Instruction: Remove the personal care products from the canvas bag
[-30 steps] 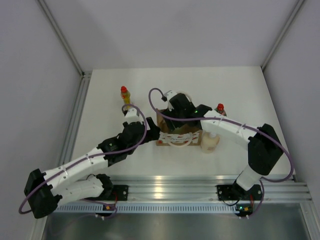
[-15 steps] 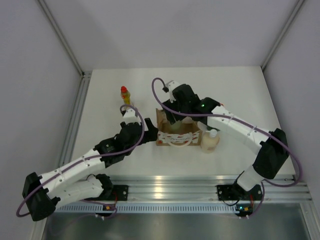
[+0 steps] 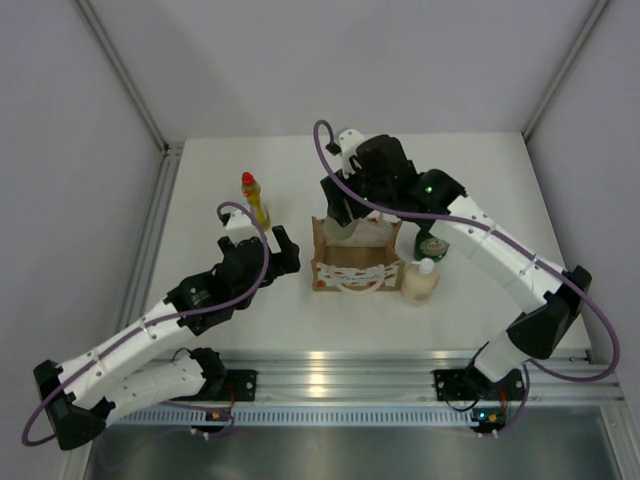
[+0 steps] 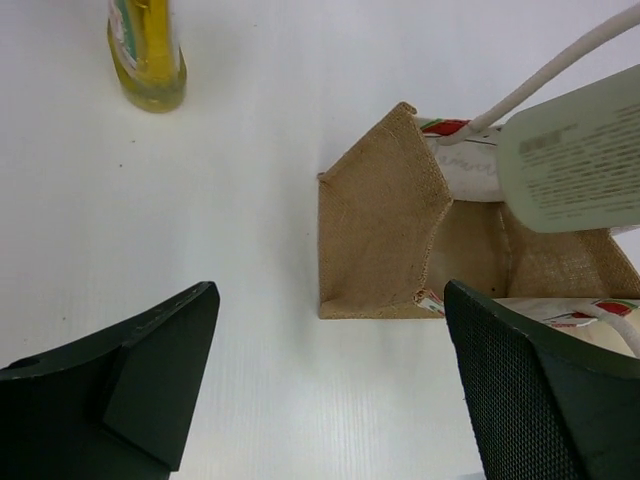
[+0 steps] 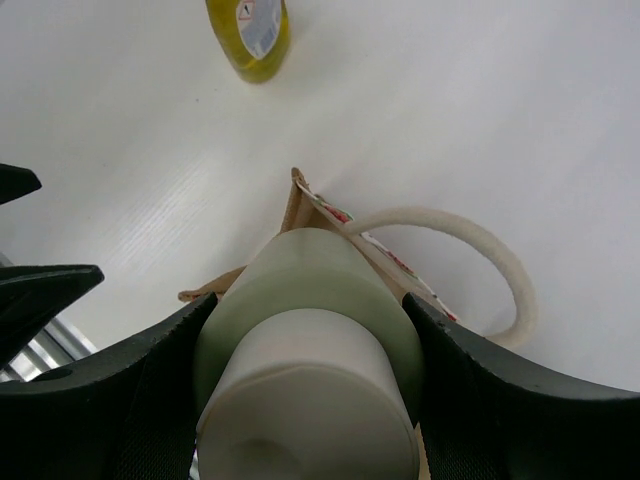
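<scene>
**Pale grey-green cylinder point(image 4: 575, 160) held at the mouth of the canvas bag point(image 4: 385, 240).**
Right hand point(image 5: 312, 320) grips it; a straight vertical lift should clear the rope handle point(image 5: 480, 250). Left hand point(image 4: 330, 310), open, waits beside the bag.

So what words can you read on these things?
On the pale green bottle: block of small print, too blurred to read.
On the yellow bottle: label with tiny marks, too small to read.
On the canvas bag: patterned front, nothing readable.
</scene>
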Motion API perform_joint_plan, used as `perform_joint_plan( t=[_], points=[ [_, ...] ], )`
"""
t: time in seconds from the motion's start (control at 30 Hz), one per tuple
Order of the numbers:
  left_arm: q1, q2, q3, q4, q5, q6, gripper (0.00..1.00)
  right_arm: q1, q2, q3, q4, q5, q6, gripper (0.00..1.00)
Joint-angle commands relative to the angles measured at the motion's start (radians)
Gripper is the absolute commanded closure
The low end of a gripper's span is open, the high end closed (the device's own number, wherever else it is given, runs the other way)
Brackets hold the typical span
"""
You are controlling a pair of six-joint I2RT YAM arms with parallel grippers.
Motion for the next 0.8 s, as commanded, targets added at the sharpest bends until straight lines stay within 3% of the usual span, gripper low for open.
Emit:
perform_joint_plan(
  t=[0.0,0.17,0.33,0.53,0.77],
  points=[
    [0.000,-0.005,0.065,-0.094,-0.067,0.008,0.02,0.001,-0.038,0.153,0.004,-0.042,-0.019,1.00],
    [0.008,0.009,0.111,-0.168,-0.086,0.008,0.02,0.040,0.004,0.252,-0.034,-0.046,-0.039,1.00],
    [0.009,0.021,0.163,-0.237,-0.089,0.028,0.02,0.031,0.010,0.321,-0.042,0.079,-0.041,1.00],
    [0.009,0.030,0.161,-0.235,-0.026,0.049,0.02,-0.105,0.019,0.408,-0.059,0.090,-0.029,1.00],
    [0.009,0.050,0.137,-0.194,0.035,0.069,0.02,-0.320,0.012,0.401,-0.061,0.046,-0.007,1.00]
  ],
)
